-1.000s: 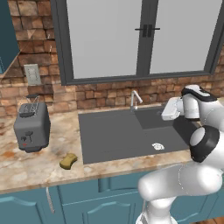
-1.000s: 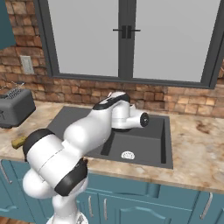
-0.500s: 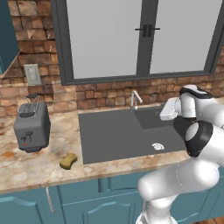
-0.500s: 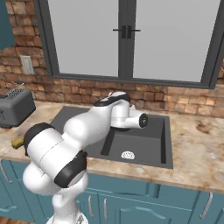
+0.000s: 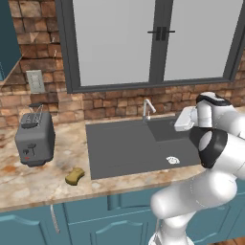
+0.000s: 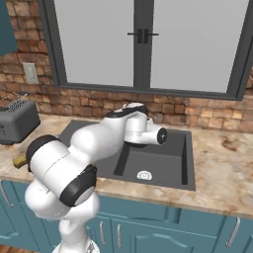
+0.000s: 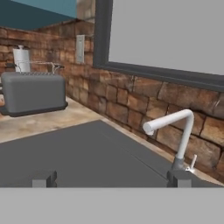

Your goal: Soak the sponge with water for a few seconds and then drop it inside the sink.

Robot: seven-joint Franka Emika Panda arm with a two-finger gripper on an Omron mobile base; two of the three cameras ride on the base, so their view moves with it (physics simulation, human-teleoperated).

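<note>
The sponge (image 5: 74, 176) lies on the counter (image 5: 43, 179) between the toaster (image 5: 33, 140) and the sink (image 5: 125, 150).

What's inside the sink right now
Inside the sink I see only its small white drain. No water runs from the faucet. The sponge lies outside on the counter. The arm covers part of the basin.

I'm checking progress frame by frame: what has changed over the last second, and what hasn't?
Very little changed. The arm shifted slightly over the right part of the sink; in the hand view the gripper points towards the faucet, fingertips wide apart and holding nothing. The sponge stayed on the counter in front of the toaster. No water runs from the faucet.
</note>
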